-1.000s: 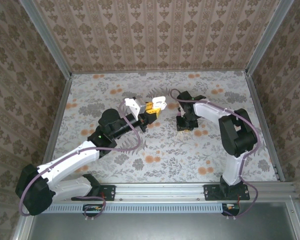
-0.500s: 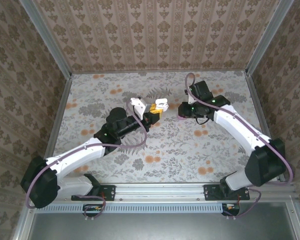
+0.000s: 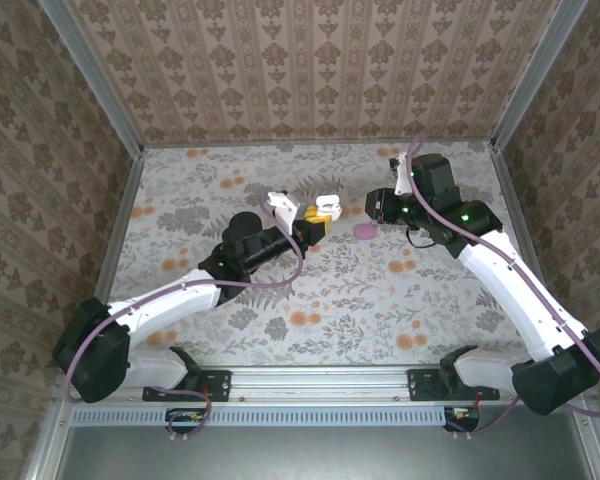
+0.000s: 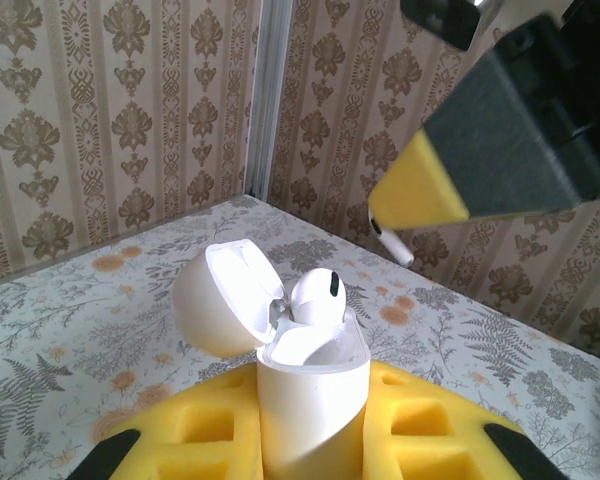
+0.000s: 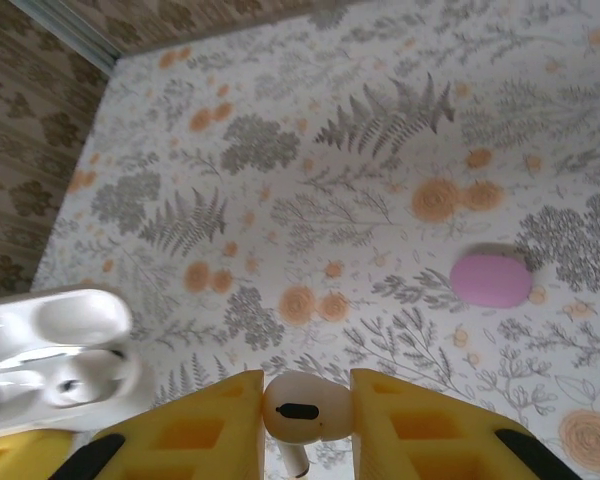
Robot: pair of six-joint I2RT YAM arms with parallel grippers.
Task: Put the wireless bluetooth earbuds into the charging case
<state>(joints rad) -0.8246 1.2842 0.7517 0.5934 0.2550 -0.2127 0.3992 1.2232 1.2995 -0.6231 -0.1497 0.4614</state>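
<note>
Case (image 4: 315, 400) sits clamped in our left gripper (image 3: 318, 213), lid (image 4: 215, 300) open, one earbud (image 4: 315, 297) seated inside; our right gripper (image 3: 377, 206) pinches a second earbud (image 5: 300, 408) near it, above the floral table (image 3: 330, 295).

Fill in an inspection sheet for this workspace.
Surface: floral-print table, flat.
Job's things: open charging case with one seated earbud; second earbud outside it.
Clutter: pink oval item lying on the table, identity unclear.
Grippers: left claw shut on the charging case; right claw shut on the second earbud.
Cables: purple cables along both arms.
Surroundings: patterned walls, aluminium rail.
</note>
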